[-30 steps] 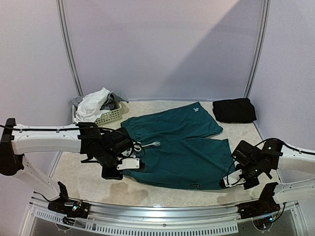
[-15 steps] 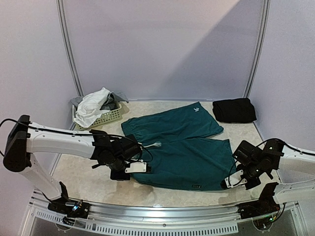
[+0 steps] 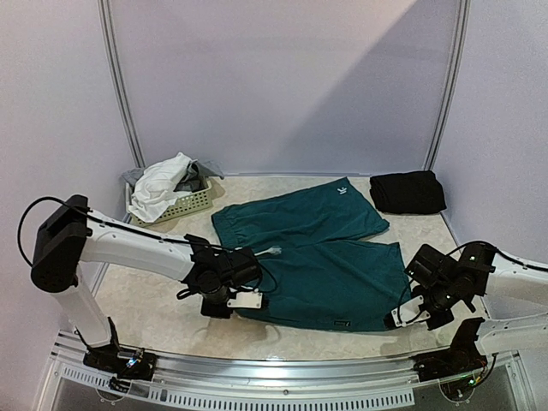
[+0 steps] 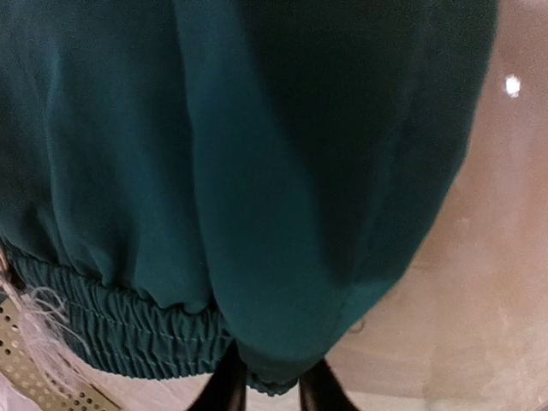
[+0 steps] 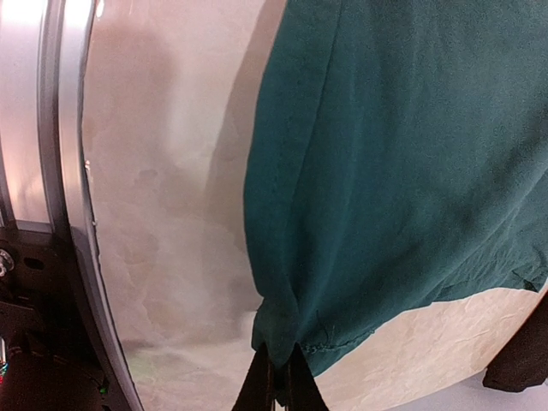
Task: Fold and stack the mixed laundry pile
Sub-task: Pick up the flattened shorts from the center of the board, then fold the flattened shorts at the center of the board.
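Marble bench (image 3: 141, 310): teal-green shorts (image 3: 325, 257) lay flat mid-bench, left end effector (image 4: 272, 381) and right end effector (image 5: 278, 377) each clamped on a near corner. Black trousers (image 3: 408, 192) looked folded; white cloth (image 3: 161, 184) sat unfolded on the basket (image 3: 195, 205).

Robot lab booth: plain lilac panel walls (image 3: 282, 86), marble-look table (image 3: 145, 312)

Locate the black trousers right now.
Top external view: the black trousers lie folded at the far right corner of the table, beside the teal shorts, opposite the basket at far left.
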`<state>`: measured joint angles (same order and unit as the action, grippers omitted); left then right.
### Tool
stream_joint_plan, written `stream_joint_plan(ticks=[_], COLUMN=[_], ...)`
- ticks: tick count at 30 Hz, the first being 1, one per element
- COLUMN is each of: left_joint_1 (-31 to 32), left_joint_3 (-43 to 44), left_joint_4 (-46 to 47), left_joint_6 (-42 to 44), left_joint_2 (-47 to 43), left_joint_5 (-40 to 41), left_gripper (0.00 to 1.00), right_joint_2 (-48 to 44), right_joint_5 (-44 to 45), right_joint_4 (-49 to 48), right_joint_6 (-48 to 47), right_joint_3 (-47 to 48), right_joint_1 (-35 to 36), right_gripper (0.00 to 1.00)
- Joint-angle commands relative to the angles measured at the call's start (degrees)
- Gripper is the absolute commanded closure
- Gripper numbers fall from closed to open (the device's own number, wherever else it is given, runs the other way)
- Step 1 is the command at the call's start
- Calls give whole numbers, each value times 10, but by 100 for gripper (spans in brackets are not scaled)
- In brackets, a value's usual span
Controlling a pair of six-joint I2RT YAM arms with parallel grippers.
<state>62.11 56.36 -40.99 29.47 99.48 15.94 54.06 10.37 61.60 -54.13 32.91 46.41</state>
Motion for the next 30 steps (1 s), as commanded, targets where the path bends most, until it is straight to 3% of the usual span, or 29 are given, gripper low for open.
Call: stream_joint_plan(ticks=[1, 3, 8, 17, 25, 30], left_joint_1=[19, 25, 35, 61, 61, 59], left_joint_3=[-1, 3, 31, 119, 188, 190], left_joint_4=[-6, -26, -108, -232, -306, -315], left_joint_6=[0, -12, -67, -165, -213, -231], left_joint_2=[9, -10, -78, -189, -225, -234], left_joint_5=[31, 35, 31, -35, -52, -71], left_gripper=[91, 100, 100, 100, 100, 100], right_joint_2=[-19, -26, -45, -42, 12, 91], right_joint_5=[2, 6, -22, -14, 48, 53], right_joint_4=[2, 5, 53, 151, 128, 65], right_joint_6=[0, 1, 1, -3, -14, -44], right_joint_3=[-6, 1, 88, 236, 382, 466], right_joint_1=[-10, -19, -56, -59, -68, -133], right_gripper=[100, 100, 100, 100, 100, 100])
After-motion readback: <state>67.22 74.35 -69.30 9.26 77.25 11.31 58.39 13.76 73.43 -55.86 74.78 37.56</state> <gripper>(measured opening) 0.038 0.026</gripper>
